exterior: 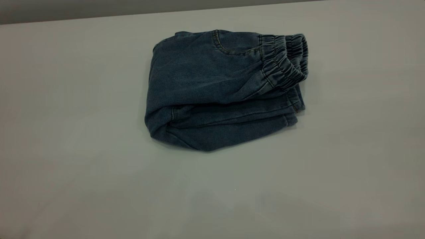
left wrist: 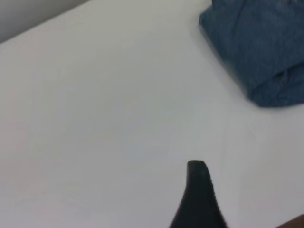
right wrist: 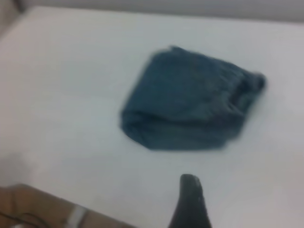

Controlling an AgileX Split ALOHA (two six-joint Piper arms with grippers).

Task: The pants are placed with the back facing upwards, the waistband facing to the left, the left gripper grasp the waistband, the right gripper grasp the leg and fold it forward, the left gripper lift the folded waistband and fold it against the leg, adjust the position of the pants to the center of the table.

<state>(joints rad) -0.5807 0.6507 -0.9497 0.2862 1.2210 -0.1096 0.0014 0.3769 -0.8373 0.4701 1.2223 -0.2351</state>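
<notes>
The pants (exterior: 222, 89) are lying folded into a compact bundle on the desk (exterior: 66, 149), slightly toward its far side, long axis running left to right, with the waistband (exterior: 285, 61) turned to the right end. Neither gripper is touching the cloth. Both are being held well apart from it. Whether the jaws are released or clenched cannot be told. Neither arm can be judged the nearer. Only centring is judged outstanding.

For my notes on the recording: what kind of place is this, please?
Probably a lab bench for robot cloth folding: a bare pale table, one folded pair of pants on it, and the black left pincer in its wrist view.
</notes>
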